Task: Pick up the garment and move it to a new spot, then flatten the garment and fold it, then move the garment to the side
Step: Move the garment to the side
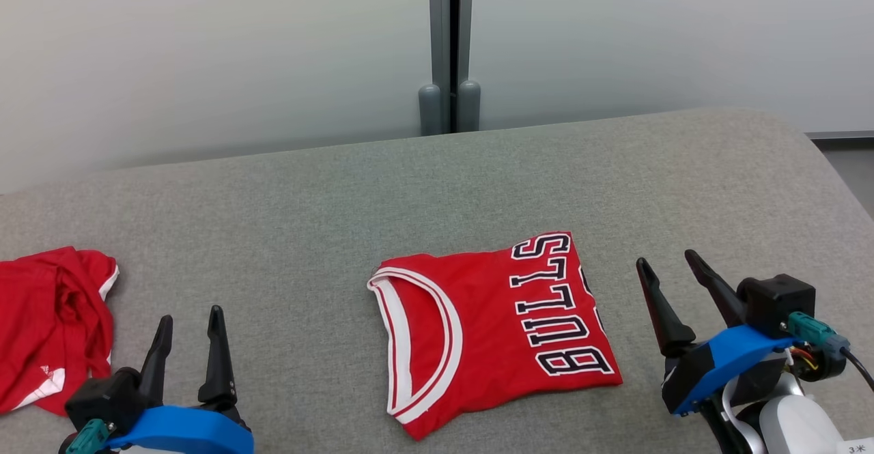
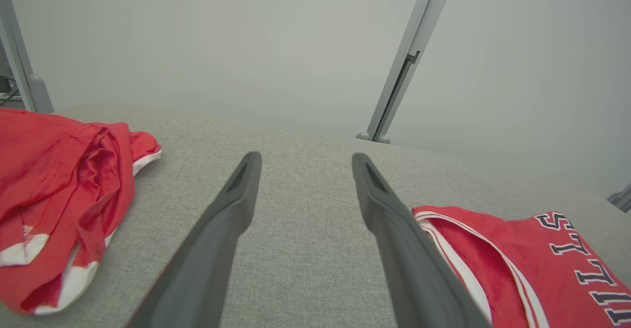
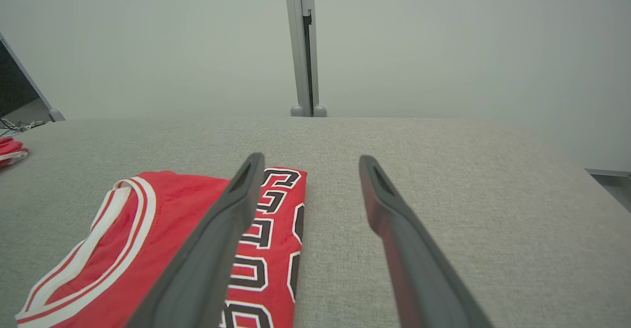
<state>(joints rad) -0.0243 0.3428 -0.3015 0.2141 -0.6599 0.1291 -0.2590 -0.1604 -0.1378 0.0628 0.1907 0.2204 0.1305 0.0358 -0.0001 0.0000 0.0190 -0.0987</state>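
Note:
The garment (image 1: 488,324), a red jersey with white trim and "BULLS" lettering, lies folded into a compact rectangle at the middle of the grey fabric surface. It also shows at the lower right of the left wrist view (image 2: 532,264) and the lower left of the right wrist view (image 3: 162,239). My left gripper (image 1: 191,317) is open at the lower left, apart from the jersey, nothing between its fingers (image 2: 231,219). My right gripper (image 1: 672,270) is open just right of the jersey, with nothing held (image 3: 308,163).
A second red garment (image 1: 48,324) with white trim lies crumpled at the far left edge (image 2: 59,195). The grey padded surface (image 1: 307,208) curves down at the right. A frosted wall with a grey post (image 1: 449,44) stands behind it.

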